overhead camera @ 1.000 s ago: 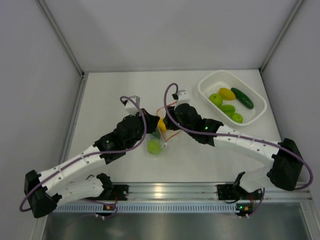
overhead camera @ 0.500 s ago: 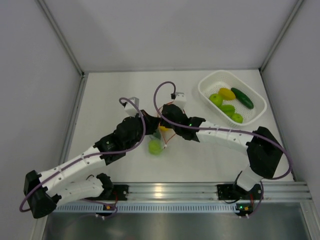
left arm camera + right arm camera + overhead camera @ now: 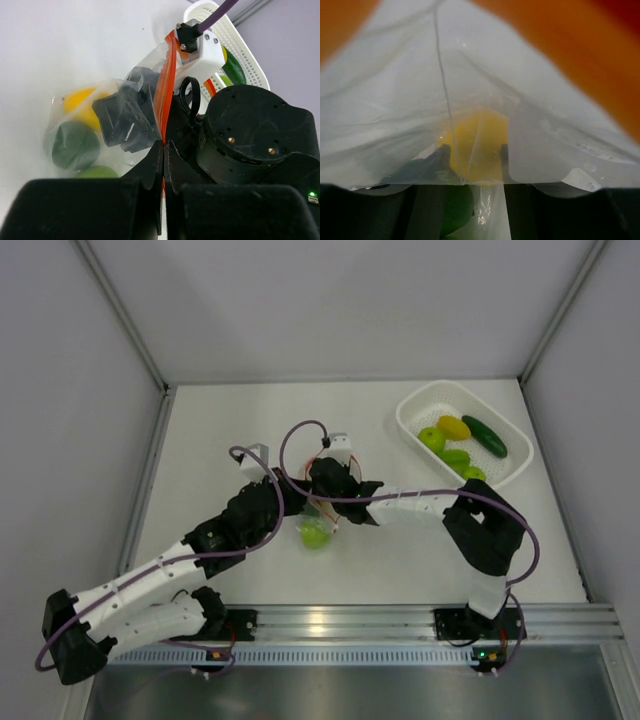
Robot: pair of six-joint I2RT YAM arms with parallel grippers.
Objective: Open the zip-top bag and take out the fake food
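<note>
The zip-top bag (image 3: 318,523) lies mid-table between both grippers, and a light-green fruit (image 3: 315,533) shows through it. My left gripper (image 3: 164,145) is shut on the bag's orange-red zip strip (image 3: 167,95), holding the mouth up. In the left wrist view a yellow fruit (image 3: 80,104), a dark-green one (image 3: 75,145) and a light-green one (image 3: 97,171) lie inside the bag. My right gripper (image 3: 472,152) is inside the bag mouth, open. Its fingers (image 3: 438,156) stand apart with the yellow fruit (image 3: 475,142) just ahead between them, seen through film.
A white perforated basket (image 3: 420,400) stands at the back right. It holds a yellow piece (image 3: 453,427), a dark-green cucumber (image 3: 484,436) and light-green pieces (image 3: 432,439). White walls close in the table on three sides. The arms meet closely over the bag.
My right gripper has moved left and pushed into the bag mouth, its elbow folding in. The left arm has shifted slightly left while still gripping the zip strip.
</note>
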